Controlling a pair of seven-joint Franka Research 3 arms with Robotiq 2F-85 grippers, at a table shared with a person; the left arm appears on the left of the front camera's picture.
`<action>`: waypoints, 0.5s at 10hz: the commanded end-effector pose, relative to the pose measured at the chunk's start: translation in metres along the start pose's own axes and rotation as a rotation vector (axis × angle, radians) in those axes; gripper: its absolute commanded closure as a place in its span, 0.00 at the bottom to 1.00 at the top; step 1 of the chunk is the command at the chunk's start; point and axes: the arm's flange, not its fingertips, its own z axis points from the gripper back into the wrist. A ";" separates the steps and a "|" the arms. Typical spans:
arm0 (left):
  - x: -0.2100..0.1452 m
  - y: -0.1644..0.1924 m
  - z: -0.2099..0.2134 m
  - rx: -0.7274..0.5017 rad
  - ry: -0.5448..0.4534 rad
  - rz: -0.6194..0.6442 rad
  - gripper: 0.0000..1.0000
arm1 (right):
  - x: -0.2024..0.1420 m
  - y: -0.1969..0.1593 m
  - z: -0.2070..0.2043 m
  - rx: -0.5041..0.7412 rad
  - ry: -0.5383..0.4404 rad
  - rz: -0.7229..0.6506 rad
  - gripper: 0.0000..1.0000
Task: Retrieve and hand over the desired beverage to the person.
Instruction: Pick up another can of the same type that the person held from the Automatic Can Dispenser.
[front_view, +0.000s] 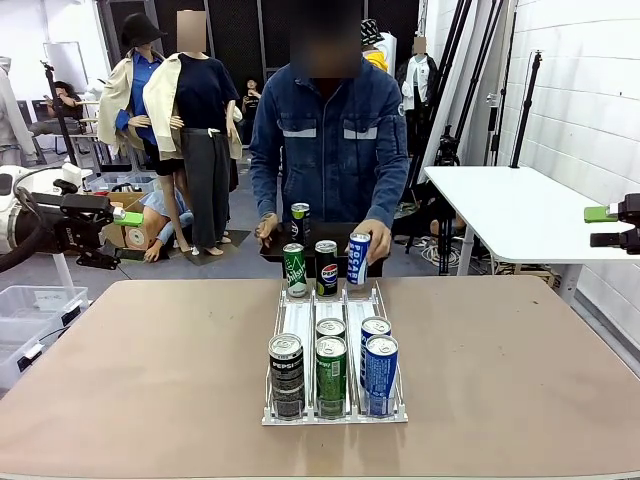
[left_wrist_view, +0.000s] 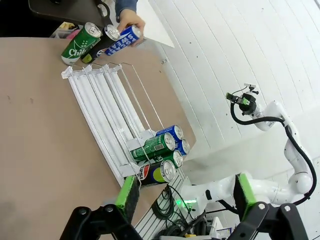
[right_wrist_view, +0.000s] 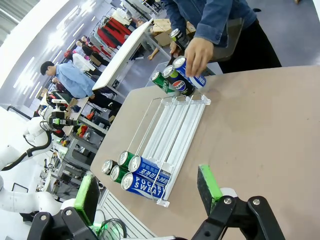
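The left hand (left_wrist_view: 184, 192) is wide open and empty. The cans (front_view: 331, 370) stand packed in the rack (front_view: 298, 315) on the desk (front_view: 130, 360), so a grab may tip a neighbour. The person (front_view: 330, 140) touches a blue can (front_view: 358, 258) at the far end. The right hand (right_wrist_view: 148, 189) is open and empty too.

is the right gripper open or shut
Open: in the right wrist view the right gripper has its green pads wide apart, holding nothing.

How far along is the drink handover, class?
Done: nothing retrieved; drink cans stand in the clear plastic rack. In hand: the person's hand holds a blue can at the rack's far end. Left: the left gripper and right gripper, both open, must pick and deliver one.
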 end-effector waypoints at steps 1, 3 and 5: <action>-0.001 -0.001 0.001 -0.015 -0.016 0.004 0.00 | 0.000 0.000 -0.001 0.003 0.000 0.005 0.00; -0.001 -0.001 0.001 -0.015 -0.016 0.004 0.00 | 0.000 0.000 -0.001 0.003 0.000 0.005 0.00; -0.001 -0.001 0.001 -0.015 -0.016 0.004 0.00 | 0.000 0.000 -0.001 0.003 0.000 0.005 0.00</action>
